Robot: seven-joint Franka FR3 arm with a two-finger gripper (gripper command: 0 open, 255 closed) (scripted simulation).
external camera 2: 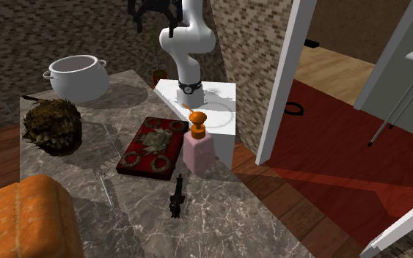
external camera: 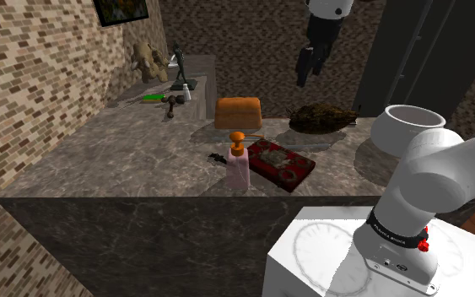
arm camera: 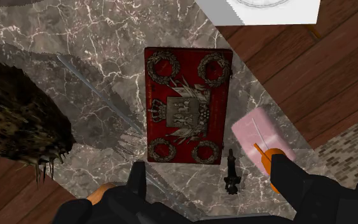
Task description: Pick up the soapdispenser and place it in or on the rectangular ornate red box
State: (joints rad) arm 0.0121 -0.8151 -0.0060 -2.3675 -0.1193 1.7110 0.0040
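dim renders, soft shadows on marble counter (external camera: 100, 160), perhaps overhead light.

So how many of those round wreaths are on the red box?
4, one wreath in each corner of the red box lid: two at the end toward the white stand, two at the other end. The whole lid shows, so none is hidden.
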